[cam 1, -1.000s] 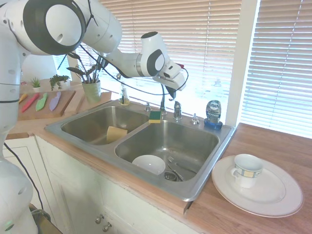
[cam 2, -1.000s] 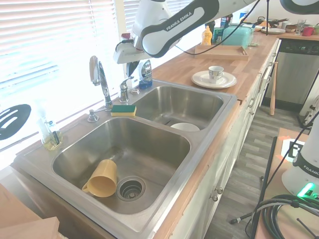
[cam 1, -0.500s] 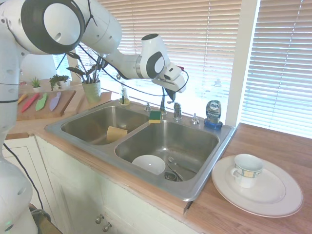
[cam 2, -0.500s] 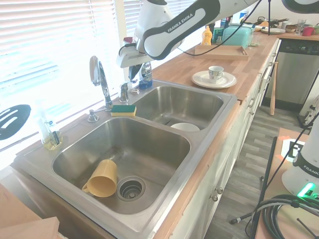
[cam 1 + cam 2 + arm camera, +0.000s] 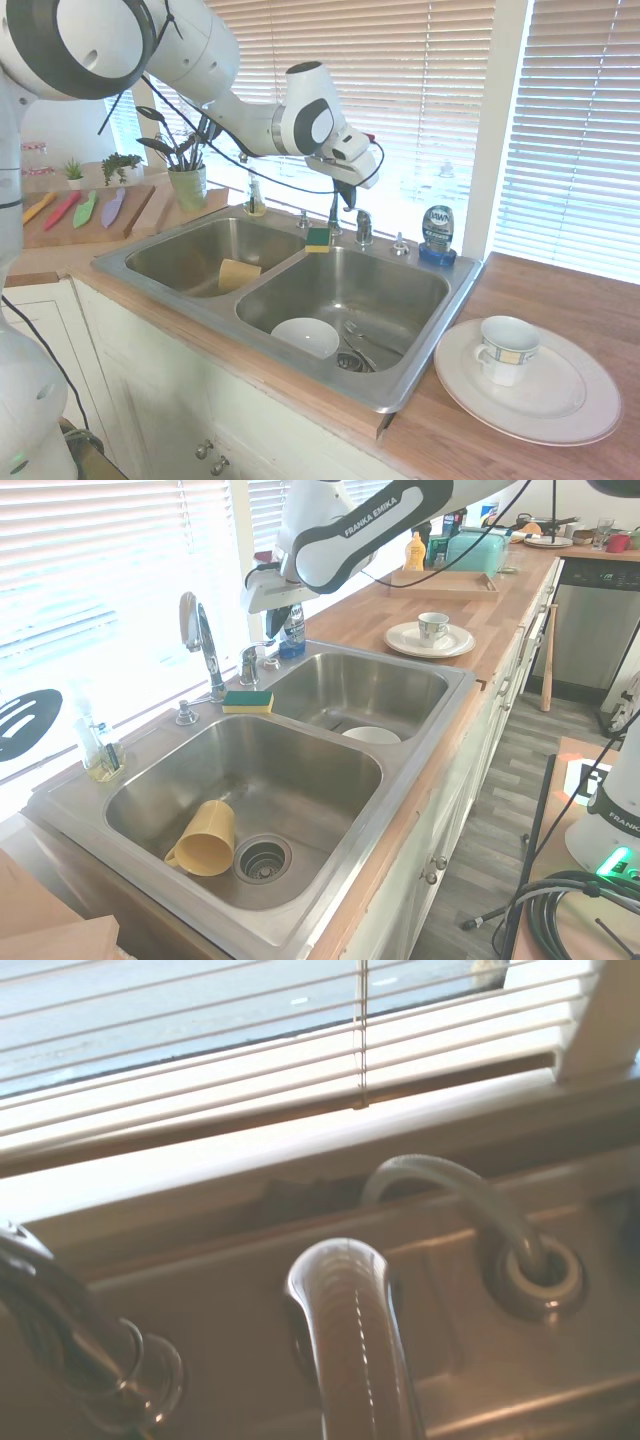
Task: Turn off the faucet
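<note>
The chrome faucet rises at the back rim between the two basins. Its thin arched spout (image 5: 333,214) (image 5: 203,645) stands left of the short upright lever handle (image 5: 364,227) (image 5: 249,664). My gripper (image 5: 348,190) (image 5: 268,618) hangs just above and slightly behind the lever, touching its handle. In the wrist view the lever (image 5: 345,1330) fills the lower middle, close up, with the spout's base (image 5: 105,1365) beside it. No stream of water shows under the spout.
A blue-labelled soap bottle (image 5: 437,232) (image 5: 291,628) stands right of the lever, with a small low chrome knob (image 5: 399,243) between them. A yellow-green sponge (image 5: 318,239) lies on the divider. A white bowl (image 5: 305,337), a yellow cup (image 5: 205,838) and the window blinds behind are close.
The wrist has shifted a little above the lever handle and turned slightly. The lever handle has been pushed down; faucet and everything in the sink look the same.
</note>
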Motion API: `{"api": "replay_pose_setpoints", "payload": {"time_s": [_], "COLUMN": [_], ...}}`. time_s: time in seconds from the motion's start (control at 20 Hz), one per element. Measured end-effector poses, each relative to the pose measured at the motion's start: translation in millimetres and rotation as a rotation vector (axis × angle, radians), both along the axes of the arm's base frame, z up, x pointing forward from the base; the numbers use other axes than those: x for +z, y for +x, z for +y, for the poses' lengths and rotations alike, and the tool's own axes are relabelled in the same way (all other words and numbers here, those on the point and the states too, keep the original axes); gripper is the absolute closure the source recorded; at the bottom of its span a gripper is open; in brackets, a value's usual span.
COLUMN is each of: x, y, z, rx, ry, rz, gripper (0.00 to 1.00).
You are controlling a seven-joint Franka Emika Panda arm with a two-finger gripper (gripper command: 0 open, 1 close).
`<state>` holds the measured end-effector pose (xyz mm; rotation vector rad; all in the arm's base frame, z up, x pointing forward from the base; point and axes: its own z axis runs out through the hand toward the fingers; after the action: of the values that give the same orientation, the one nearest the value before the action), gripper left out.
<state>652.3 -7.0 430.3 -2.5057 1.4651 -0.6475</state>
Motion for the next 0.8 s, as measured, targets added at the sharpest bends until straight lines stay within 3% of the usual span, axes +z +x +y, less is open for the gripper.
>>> {"api": "replay_pose_setpoints", "payload": {"time_s": [0.2,0.3,0.55,0.8], "x": [9,8,-21,-34], "y": [-34,-55,-105,-145], "z": [-3,-3,5,0], "rx": [0.001,0.017,0.062,0.065], "ry": [-0.001,-0.008,-0.010,-0.002], "rz": [0.038,0.102,0.342,0.406], "gripper": [1.00,1.00,1.00,1.00]}}
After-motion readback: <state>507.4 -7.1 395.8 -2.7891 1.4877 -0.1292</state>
